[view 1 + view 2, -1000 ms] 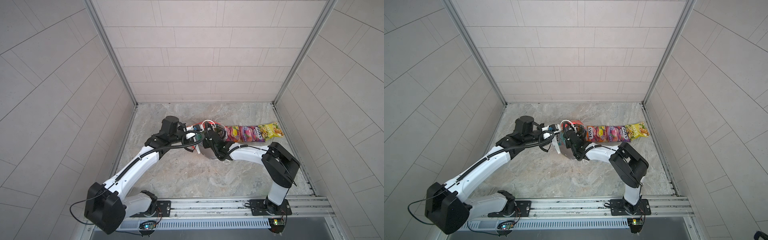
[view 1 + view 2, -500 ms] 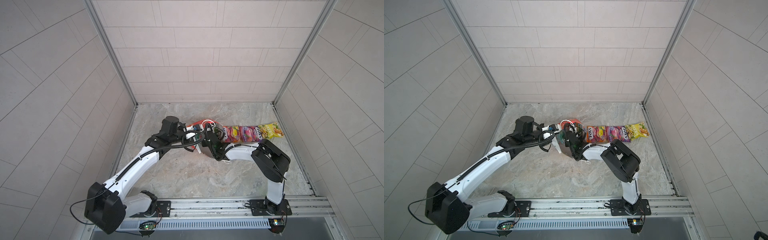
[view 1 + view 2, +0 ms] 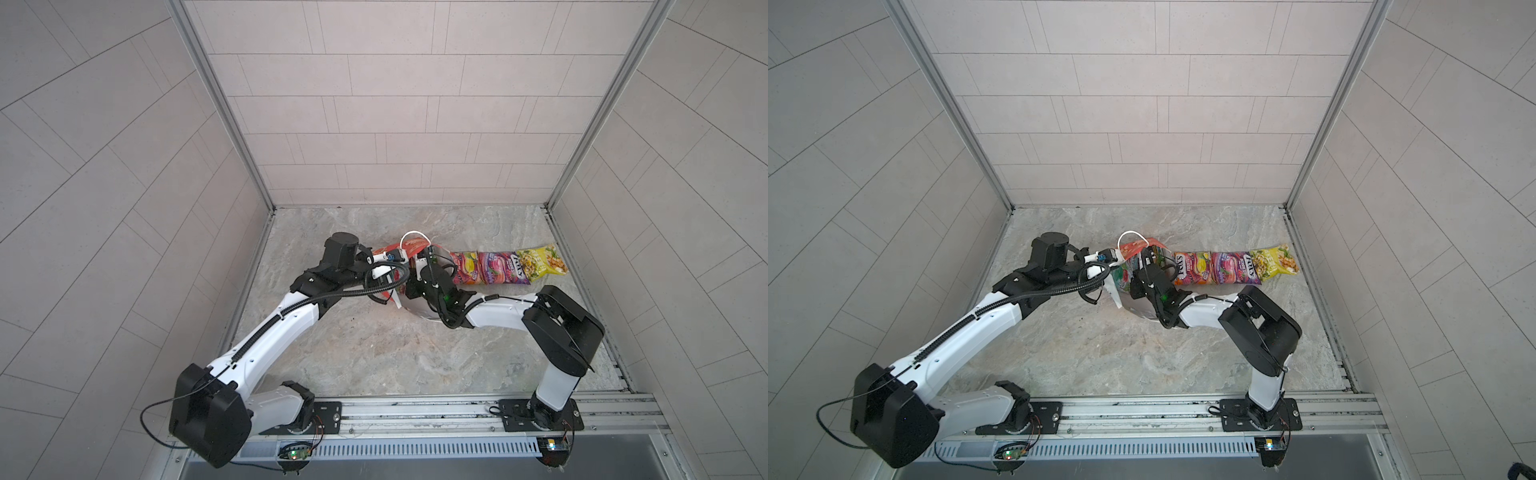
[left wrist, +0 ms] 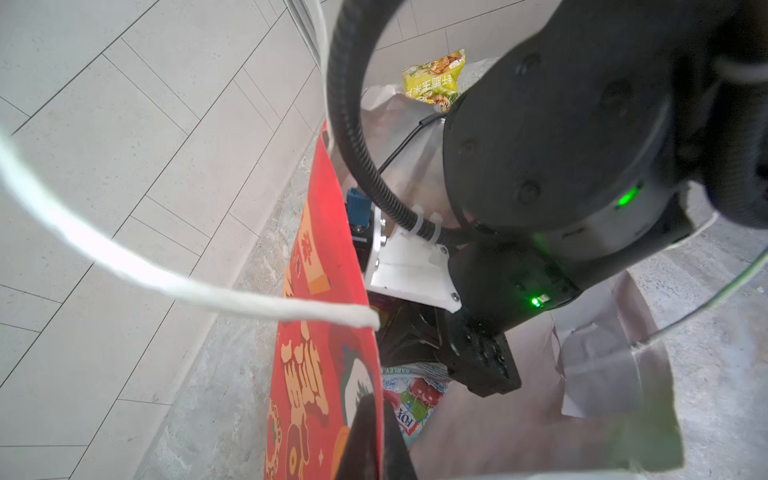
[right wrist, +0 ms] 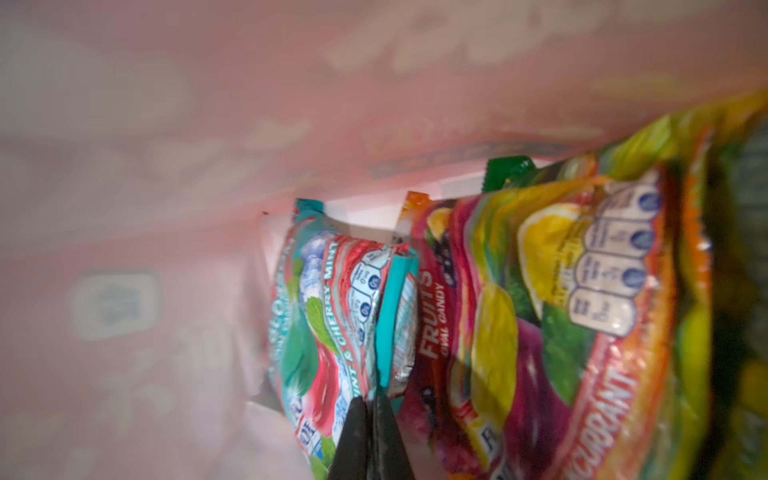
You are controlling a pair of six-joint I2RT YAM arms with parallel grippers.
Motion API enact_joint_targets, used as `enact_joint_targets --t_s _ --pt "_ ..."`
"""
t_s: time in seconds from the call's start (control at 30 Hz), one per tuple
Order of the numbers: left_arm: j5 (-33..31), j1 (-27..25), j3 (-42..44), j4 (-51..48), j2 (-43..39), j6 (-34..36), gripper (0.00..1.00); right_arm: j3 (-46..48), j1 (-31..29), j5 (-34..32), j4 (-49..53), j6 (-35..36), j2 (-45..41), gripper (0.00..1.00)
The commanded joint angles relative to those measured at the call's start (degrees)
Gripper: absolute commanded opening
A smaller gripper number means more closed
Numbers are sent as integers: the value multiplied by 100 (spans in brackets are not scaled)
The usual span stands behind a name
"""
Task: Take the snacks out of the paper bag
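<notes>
The right pincer (image 5: 370, 419), deep inside the bag (image 4: 320, 257), is clamped on the teal packet (image 5: 324, 299) by its seam, with an orange packet (image 5: 519, 311) just beside it. The left pincer (image 4: 376, 415) pinches the bag's red wall. The bag lies mid-bench (image 3: 374, 349), with three packets (image 3: 500, 268) in a row beside it.

The tabletop (image 3: 374, 349) is grey, marbled stone-look, filling the lower middle of both top views. Pale tiled walls (image 3: 395, 104) box it in at the top, left and right, with metal corner posts (image 3: 222, 104) between them. Along the bottom edge runs an aluminium rail (image 3: 415, 409), with a white slotted grille (image 3: 415, 448) just below it.
</notes>
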State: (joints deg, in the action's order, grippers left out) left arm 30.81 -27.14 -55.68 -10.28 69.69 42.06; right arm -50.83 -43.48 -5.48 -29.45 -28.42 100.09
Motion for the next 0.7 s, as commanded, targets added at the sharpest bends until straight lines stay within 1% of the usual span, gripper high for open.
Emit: enact_joint_targets --t_s 0.0,0.3,0.67 --pt "103 -38 19 92 -8 60 0 117 -37 249 9 149 -483 0" --pt "38 -37 39 80 -37 73 0 319 -37 179 633 445 -1377 0" --pt "5 -38 31 93 -12 66 0 354 -24 330 1486 869 -2369 0"
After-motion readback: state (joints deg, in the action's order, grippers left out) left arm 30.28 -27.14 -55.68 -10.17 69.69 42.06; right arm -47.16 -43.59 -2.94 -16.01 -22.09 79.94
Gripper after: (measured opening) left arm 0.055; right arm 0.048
